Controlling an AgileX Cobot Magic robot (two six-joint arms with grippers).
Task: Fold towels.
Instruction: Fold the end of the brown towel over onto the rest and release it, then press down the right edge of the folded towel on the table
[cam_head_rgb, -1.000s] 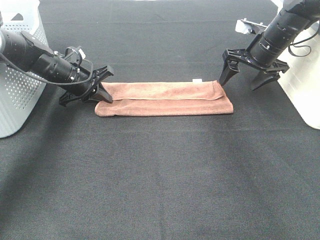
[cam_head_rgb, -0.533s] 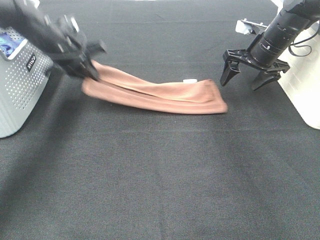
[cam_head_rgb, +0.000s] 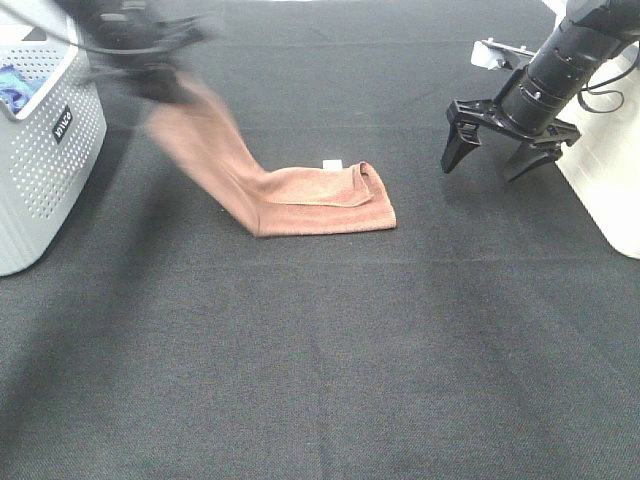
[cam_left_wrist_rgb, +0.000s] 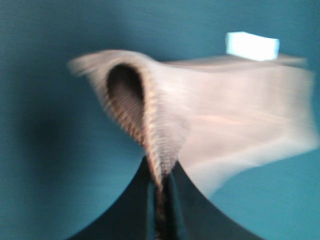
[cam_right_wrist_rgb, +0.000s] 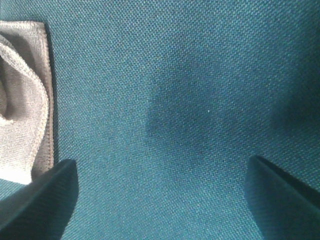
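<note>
One reddish-brown towel (cam_head_rgb: 320, 200), folded into a long strip. One end lies flat on the black counter (cam_head_rgb: 350, 350) with its layers doubled over and a small white tag (cam_head_rgb: 331, 163) at the far edge. The other end is raised off the counter, slanting up toward the left.

Left hand (cam_head_rgb: 160, 70): blurred in the high view, pinched tight on the raised end of the towel. The left wrist view shows the cloth edge caught between its two fingers.

Right hand (cam_head_rgb: 482, 160): spread wide, holding nothing, hovering over the counter near the towel's flat end, not touching it.

One white perforated basket (cam_head_rgb: 50, 170) at the left edge, a blue cloth (cam_head_rgb: 14, 88) inside.

One white bin (cam_head_rgb: 610, 180) at the right edge.
</note>
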